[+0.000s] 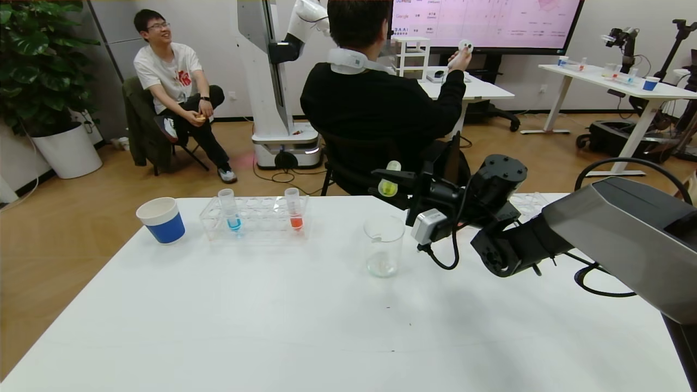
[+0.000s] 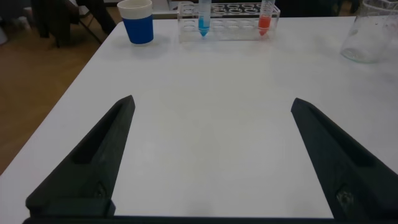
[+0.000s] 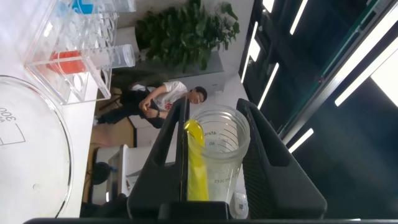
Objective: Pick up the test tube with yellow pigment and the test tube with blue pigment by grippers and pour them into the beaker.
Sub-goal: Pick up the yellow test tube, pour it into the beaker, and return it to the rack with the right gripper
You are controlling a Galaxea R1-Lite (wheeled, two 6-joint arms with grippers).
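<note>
Clamped on the tilted test tube with yellow pigment (image 1: 390,180), the right gripper (image 1: 402,182) hovers above the beaker (image 1: 383,246) toward the bench's far edge, and its mouth sitting over the opening could pour pigment in; the left gripper (image 2: 211,155) waits with fingers apart.

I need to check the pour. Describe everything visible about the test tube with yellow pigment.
The test tube with yellow pigment is a slim clear plastic tube with printed graduation marks and an open mouth. It is clamped between the fingers of the right gripper, tipped far over on its side above the beaker. Yellow-green liquid lies in a streak along its lower wall. Only the fingers touch it.
</note>
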